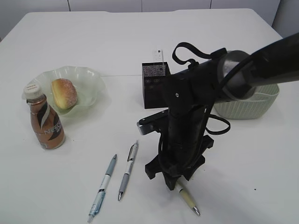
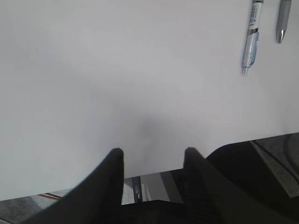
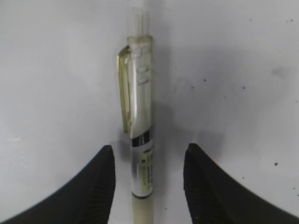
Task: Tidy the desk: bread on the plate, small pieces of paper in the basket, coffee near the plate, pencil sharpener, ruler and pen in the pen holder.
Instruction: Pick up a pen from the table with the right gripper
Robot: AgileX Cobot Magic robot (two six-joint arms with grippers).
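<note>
My right gripper (image 3: 148,151) is open and low over the table, its fingers on either side of a cream pen (image 3: 139,121) without touching it; the exterior view shows the pen's tip end (image 1: 188,199) sticking out below the gripper (image 1: 175,181). A blue pen (image 1: 103,187) and a grey pen (image 1: 127,171) lie to its left; both also show in the left wrist view, the blue one (image 2: 251,38) and the grey one (image 2: 283,18). My left gripper (image 2: 152,153) is open and empty over the table's near edge. The bread (image 1: 64,93) lies on the green plate (image 1: 91,77). The coffee bottle (image 1: 44,118) stands beside the plate.
A black mesh pen holder (image 1: 154,84) with a white ruler (image 1: 158,55) in it stands behind the right arm. A pale basket (image 1: 252,106) sits at the right, partly hidden by the arm.
</note>
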